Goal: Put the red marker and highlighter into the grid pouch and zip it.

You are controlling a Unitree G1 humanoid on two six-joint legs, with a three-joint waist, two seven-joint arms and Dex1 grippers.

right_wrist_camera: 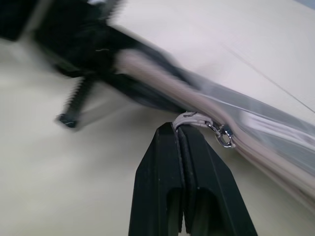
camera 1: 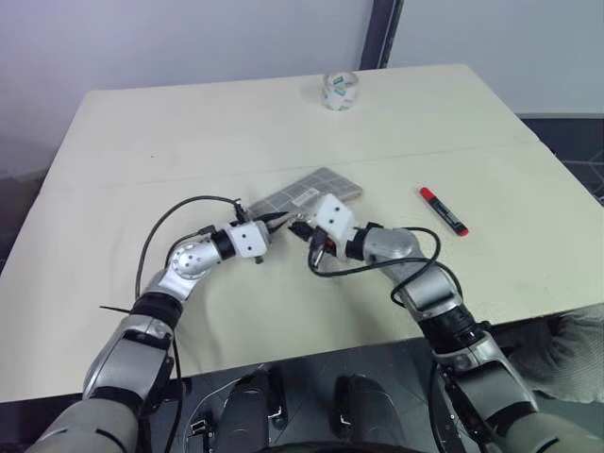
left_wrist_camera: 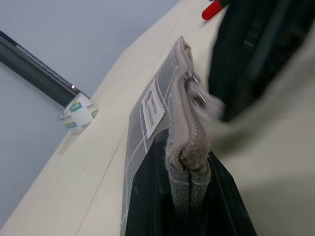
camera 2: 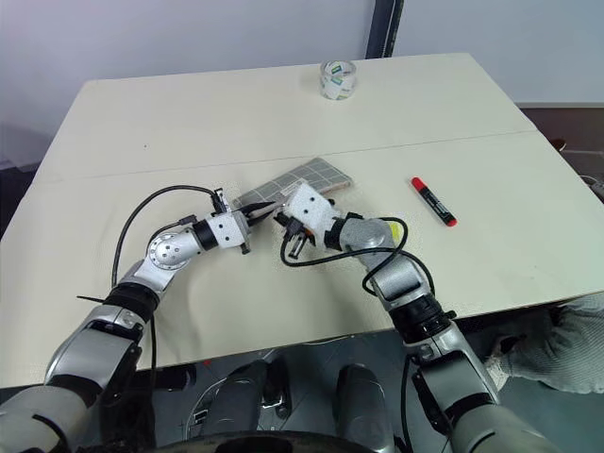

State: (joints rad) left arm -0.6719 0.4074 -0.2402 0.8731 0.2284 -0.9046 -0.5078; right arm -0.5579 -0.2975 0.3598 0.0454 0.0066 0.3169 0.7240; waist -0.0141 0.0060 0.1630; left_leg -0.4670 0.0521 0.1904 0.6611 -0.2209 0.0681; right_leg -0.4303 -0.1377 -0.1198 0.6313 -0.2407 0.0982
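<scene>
Cream desk [camera 1: 142,142] all round, and the zip step is in hand. Left fingers [left_wrist_camera: 189,189] are clamped on the pouch [camera 1: 316,189] end; right fingers [right_wrist_camera: 183,147] are pinched shut on the pull tab [right_wrist_camera: 189,119]. Next, a steady pull along the zipper seems called for. Grey grid pouch is held mid-desk; the marker [camera 1: 444,210] is seen lying apart, outside. Highlighter can't be made out.

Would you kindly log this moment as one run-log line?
left gripper: shut on grid pouch end | right gripper: shut on pull tab | red marker: on table
</scene>
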